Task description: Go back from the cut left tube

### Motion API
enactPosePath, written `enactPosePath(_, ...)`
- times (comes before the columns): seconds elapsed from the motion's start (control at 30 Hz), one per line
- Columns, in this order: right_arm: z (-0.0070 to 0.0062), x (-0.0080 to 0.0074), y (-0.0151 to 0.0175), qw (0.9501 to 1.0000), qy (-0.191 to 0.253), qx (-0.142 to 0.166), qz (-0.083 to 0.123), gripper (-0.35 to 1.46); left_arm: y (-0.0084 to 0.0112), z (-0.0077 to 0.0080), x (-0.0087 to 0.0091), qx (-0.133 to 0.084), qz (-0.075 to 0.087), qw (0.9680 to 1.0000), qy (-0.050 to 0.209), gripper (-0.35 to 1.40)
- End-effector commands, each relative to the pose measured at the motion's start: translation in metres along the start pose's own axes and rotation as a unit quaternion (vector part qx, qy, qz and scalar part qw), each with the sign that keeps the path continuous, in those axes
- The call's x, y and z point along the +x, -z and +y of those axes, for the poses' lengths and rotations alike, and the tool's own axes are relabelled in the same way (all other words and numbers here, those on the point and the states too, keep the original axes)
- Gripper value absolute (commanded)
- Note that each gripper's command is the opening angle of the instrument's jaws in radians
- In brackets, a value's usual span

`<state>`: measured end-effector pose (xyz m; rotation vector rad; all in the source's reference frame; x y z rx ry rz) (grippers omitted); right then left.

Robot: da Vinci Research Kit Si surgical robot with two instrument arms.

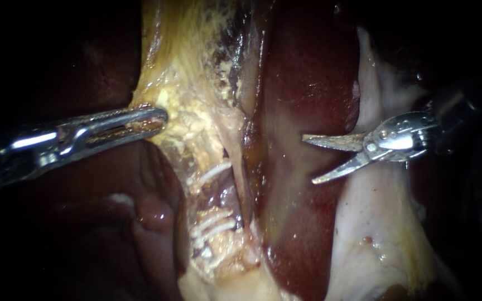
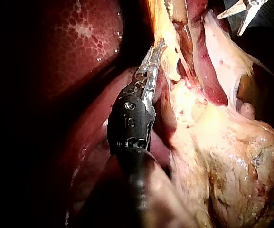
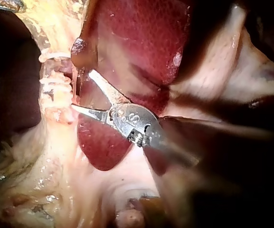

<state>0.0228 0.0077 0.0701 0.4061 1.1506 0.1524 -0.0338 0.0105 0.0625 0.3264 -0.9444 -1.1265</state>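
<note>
Our silver left instrument (image 1: 152, 119) clamped on yellow fatty tissue (image 1: 196, 106), pale tube (image 1: 223, 195) with white clips (image 1: 212, 171) just below, our right instrument (image 1: 309, 159), curved silver blades apart, over dark red liver (image 1: 308, 72), well clear of that tube

No text, label, brand or number can be read anywhere, except a single letter S. The only marks are small engraved ones on the metal hub (image 3: 136, 124) of the right instrument (image 3: 81, 89), at the middle of the right wrist view. All but the S are too blurred to make out. Nothing legible stands on the tissue (image 1: 196, 111) or the clips (image 1: 213, 223).
</note>
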Motion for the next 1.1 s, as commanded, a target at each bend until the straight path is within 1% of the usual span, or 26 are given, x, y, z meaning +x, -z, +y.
enactPosePath(0.03, 0.0000, 0.0000, -0.0001, 1.0000, 0.000, 0.001, 0.000, 1.25, -0.0005, 0.0000, 0.0003, -0.004, -0.002, 1.0000, -0.001, -0.35)
enactPosePath(0.1, -0.0001, 0.0000, -0.0002, 1.0000, 0.000, 0.001, 0.000, 1.25, -0.0016, 0.0000, 0.0009, -0.002, -0.002, 1.0000, -0.002, -0.35)
enactPosePath(0.2, -0.0002, 0.0000, -0.0002, 1.0000, 0.000, 0.000, 0.000, 1.25, -0.0040, 0.0002, 0.0019, -0.001, 0.007, 1.0000, -0.005, -0.35)
enactPosePath(0.33, -0.0003, -0.0001, -0.0005, 1.0000, 0.001, 0.003, 0.000, 1.25, -0.0070, 0.0004, 0.0029, 0.002, 0.017, 0.9998, -0.009, -0.35)
enactPosePath(0.43, -0.0004, -0.0001, -0.0007, 1.0000, 0.001, 0.004, 0.000, 1.25, -0.0083, 0.0007, 0.0034, 0.003, 0.021, 0.9997, -0.013, -0.35)
enactPosePath(0.5, -0.0004, -0.0002, -0.0008, 1.0000, 0.002, 0.005, 0.001, 1.25, -0.0086, 0.0009, 0.0035, 0.003, 0.023, 0.9996, -0.014, -0.35)
enactPosePath(0.6, -0.0004, -0.0001, -0.0010, 1.0000, 0.002, 0.005, 0.001, 1.25, -0.0084, 0.0011, 0.0034, 0.004, 0.023, 0.9996, -0.014, -0.35)
enactPosePath(1.1, -0.0006, -0.0001, -0.0012, 1.0000, 0.002, 0.009, 0.002, 1.26, -0.0084, 0.0009, 0.0034, 0.004, 0.023, 0.9996, -0.014, -0.35)
